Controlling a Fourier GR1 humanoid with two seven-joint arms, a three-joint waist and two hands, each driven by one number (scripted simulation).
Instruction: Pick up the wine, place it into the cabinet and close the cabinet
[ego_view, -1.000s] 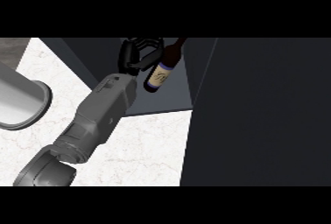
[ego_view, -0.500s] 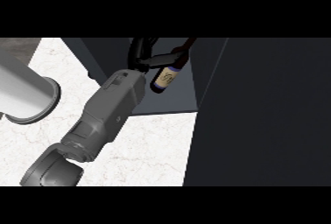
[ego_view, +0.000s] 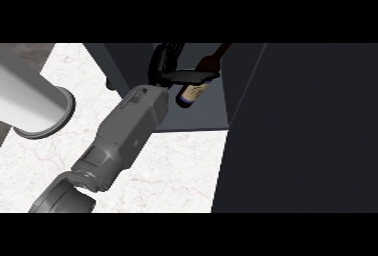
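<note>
Left black hand (ego_view: 171, 70) open beside the dark glass wine bottle (ego_view: 196, 90), already inside the dark open cabinet (ego_view: 140, 65), resting on the cabinet floor; long axis tilted, neck up and away. Right hand nowhere in sight

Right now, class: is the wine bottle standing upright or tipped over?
Tipped. The wine bottle slants, neck up toward the cabinet interior, base lower, with the hand open beside it.

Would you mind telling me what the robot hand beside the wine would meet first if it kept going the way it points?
Probably the cabinet's dark inside: the left robot hand, open beside the wine, points into it. Depth is unclear.
</note>
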